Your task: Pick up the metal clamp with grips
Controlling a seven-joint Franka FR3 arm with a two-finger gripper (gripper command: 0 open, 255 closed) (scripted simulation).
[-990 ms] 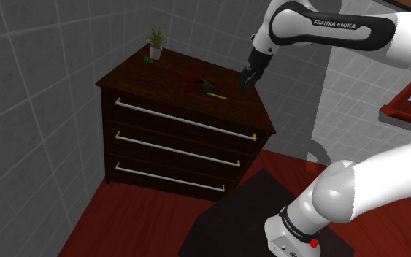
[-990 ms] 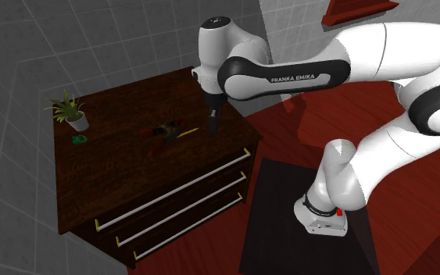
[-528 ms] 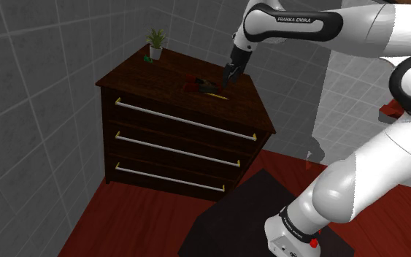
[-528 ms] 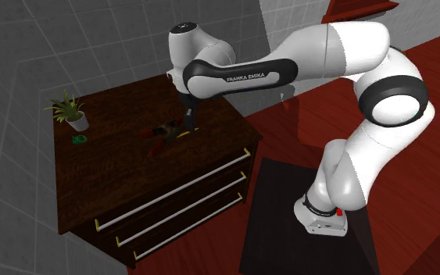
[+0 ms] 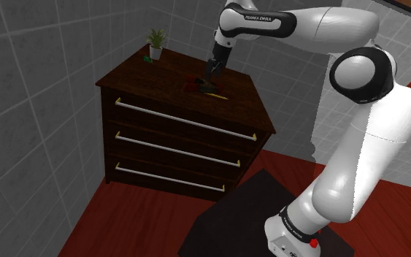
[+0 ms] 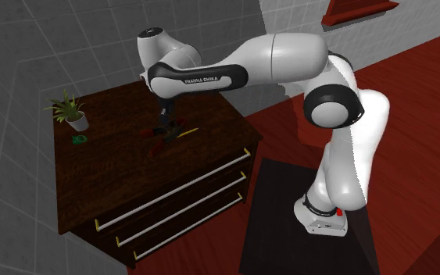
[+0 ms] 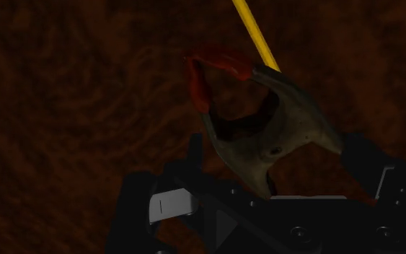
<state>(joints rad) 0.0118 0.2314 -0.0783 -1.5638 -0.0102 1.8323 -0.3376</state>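
The clamp [image 7: 266,133] lies flat on the dark wooden dresser top [image 5: 141,73]. It has a grey metal body and red grips [image 7: 207,76] on its jaw tips. My black gripper [image 7: 280,196] hangs close over it, open. The clamp's handle end lies between the two fingers, with neither finger touching it. In the shoulder view the gripper [image 5: 212,73] points down just above the clamp [image 5: 195,84]. The second exterior view shows the gripper [image 6: 163,127] over the clamp [image 6: 159,139] near the middle of the dresser top [image 6: 116,164].
A thin yellow stick [image 7: 255,32] lies touching the clamp's far side, also seen as the yellow stick [image 5: 215,93]. A small potted plant [image 5: 155,42] and a green object [image 6: 78,139] stand at the dresser's far corner. Three drawers with bar handles [image 5: 185,124] face the red floor.
The arm has swung across the dresser top toward the shoulder view's left, carrying the gripper from beside the dresser's edge to right above the clamp. The fingers stayed open.
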